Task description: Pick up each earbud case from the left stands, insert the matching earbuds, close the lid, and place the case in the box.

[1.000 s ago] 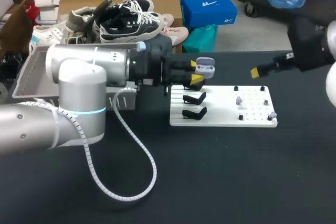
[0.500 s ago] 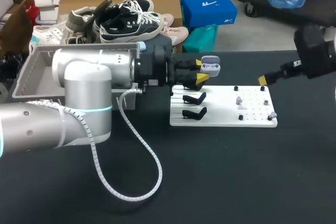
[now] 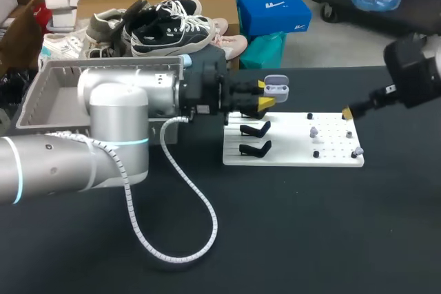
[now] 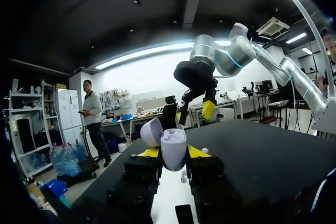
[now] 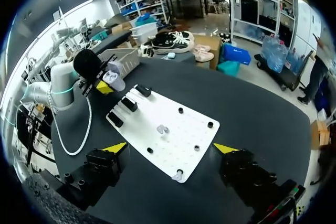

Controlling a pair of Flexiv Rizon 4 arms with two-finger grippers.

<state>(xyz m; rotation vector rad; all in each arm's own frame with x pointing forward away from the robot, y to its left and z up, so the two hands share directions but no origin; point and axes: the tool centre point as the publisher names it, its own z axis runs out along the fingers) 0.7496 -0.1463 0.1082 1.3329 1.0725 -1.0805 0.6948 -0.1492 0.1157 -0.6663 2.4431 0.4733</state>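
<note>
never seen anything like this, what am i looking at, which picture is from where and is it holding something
These are two robot arms at a black table. One picture looks down from a fixed camera above and behind; the two round ones come from a camera on each arm's wrist. The left gripper has its fingers shut on a small open earbud case, held above a white board. The board carries three bare black stands and small pale earbuds. The right gripper hangs open near the board's other end. A grey box sits at the table's left.
</note>
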